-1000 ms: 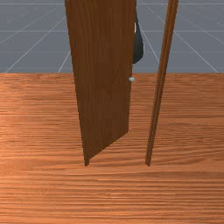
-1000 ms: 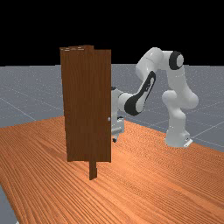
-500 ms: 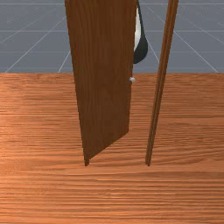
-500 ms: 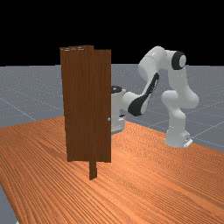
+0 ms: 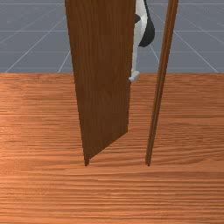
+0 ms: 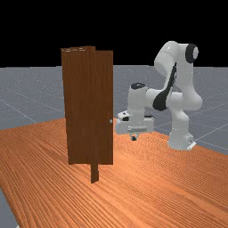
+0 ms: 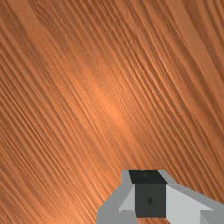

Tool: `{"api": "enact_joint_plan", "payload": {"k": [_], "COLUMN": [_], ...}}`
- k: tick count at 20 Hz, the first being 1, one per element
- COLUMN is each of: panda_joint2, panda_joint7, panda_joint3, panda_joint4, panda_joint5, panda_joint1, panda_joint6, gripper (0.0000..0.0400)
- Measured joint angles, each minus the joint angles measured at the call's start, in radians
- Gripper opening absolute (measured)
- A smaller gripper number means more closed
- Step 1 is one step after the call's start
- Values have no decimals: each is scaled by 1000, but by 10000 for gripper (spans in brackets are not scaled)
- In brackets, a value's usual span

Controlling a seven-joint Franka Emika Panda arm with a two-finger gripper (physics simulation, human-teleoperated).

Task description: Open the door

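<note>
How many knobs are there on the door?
1: a small pale knob on the door, near its edge on the far view's right. The door's other side may hide more.

Smooth, plastic-looking white casing with a soft sheen and flat black trim covers the robot arm point(image 6: 167, 60) toward two o'clock in the far view, down to the gripper point(image 6: 133, 137) in similar plastic-looking grey and white. Matt, dark-brown, finely grained wood makes up the door point(image 6: 91, 107), whose small pale knob point(image 6: 111, 121), at four o'clock from its middle, looks smooth. At six o'clock, the orange-brown wood tabletop point(image 6: 147, 191) has bold streaked grain and a satin glow.
</note>
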Motion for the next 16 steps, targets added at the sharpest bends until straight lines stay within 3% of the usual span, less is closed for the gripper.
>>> {"api": "enact_joint_plan", "payload": {"k": [2, 4, 5, 6, 8, 9, 10, 11, 13, 15, 16], "panda_joint2": [54, 101, 102, 171, 413, 436, 437, 613, 643, 838, 824], "panda_joint7": [249, 154, -17, -68, -250, -78, -78, -185, -127, -222, -314], "panda_joint3": [60, 112, 145, 145, 151, 121, 119, 123, 110, 110, 123], "panda_joint4": [80, 148, 140, 247, 632, 668, 667, 984, 1021, 1375, 1332], "panda_joint5": [19, -17, 29, -46, -64, -42, -42, -49, -39, -45, -53], "panda_joint1": [94, 165, 163, 181, 161, 173, 170, 173, 171, 176, 152], "panda_joint6": [-44, -69, -23, -74, -196, -229, -229, -363, -383, -525, -496], "gripper": [0, 0, 0, 0, 0, 0, 0, 0, 0, 0, 0]}}
